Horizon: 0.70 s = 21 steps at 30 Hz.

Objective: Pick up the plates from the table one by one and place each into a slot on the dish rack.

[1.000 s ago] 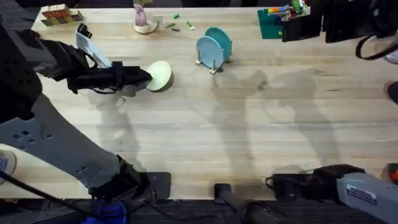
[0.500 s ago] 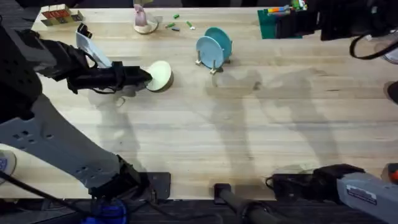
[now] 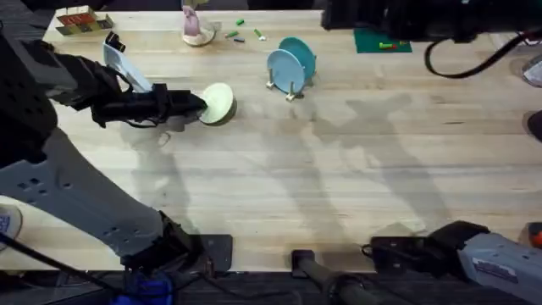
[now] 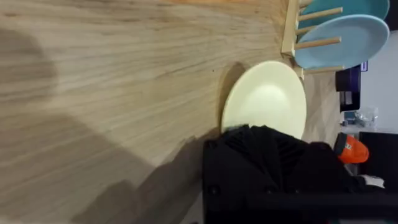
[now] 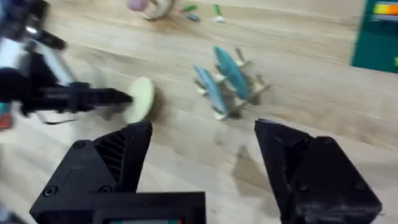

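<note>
Under left pincer (image 3: 200, 105), cream plate (image 3: 218, 102) edge hidden.

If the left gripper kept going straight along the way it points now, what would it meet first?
The left gripper already sits at the cream-yellow plate, so the plate comes first. Beyond it the line runs over bare table and seems to pass just short of the dish rack, though depth is hard to judge.

The overhead camera looks down and forward across the bench (image 3: 339, 186) from above the arm bases. The left wrist camera sits very close over the cream plate (image 4: 264, 99), with the dish rack (image 4: 305, 37) just beyond. The right wrist camera looks from higher and farther off, sharing that plate (image 5: 140, 99) and rack (image 5: 233, 93).
</note>
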Available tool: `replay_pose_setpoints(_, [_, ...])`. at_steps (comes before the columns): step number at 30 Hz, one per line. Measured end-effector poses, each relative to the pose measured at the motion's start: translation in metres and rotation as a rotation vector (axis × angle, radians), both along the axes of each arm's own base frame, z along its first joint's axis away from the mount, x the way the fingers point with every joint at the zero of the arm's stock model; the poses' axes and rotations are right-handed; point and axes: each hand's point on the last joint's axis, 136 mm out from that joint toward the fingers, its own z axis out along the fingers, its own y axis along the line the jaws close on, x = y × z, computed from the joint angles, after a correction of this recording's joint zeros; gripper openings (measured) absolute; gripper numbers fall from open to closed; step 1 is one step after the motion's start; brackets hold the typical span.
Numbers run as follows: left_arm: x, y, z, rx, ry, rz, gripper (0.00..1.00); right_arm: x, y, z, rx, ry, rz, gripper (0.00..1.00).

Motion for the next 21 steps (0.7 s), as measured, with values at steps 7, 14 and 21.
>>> replay_pose_setpoints(7, [0.000,0.000,0.000,0.000,0.000,0.000,0.038,0.008,0.045,-0.016,0.082,0.067,0.069,0.995])
replay_pose_setpoints(14, [0.000,0.000,0.000,0.000,0.000,0.000,0.038,0.024,0.085,-0.046,0.109,0.120,0.118,0.995])
replay_pose_setpoints(21, [0.000,0.000,0.000,0.000,0.000,0.000,0.038,0.036,0.122,-0.073,0.163,0.164,0.163,0.995])
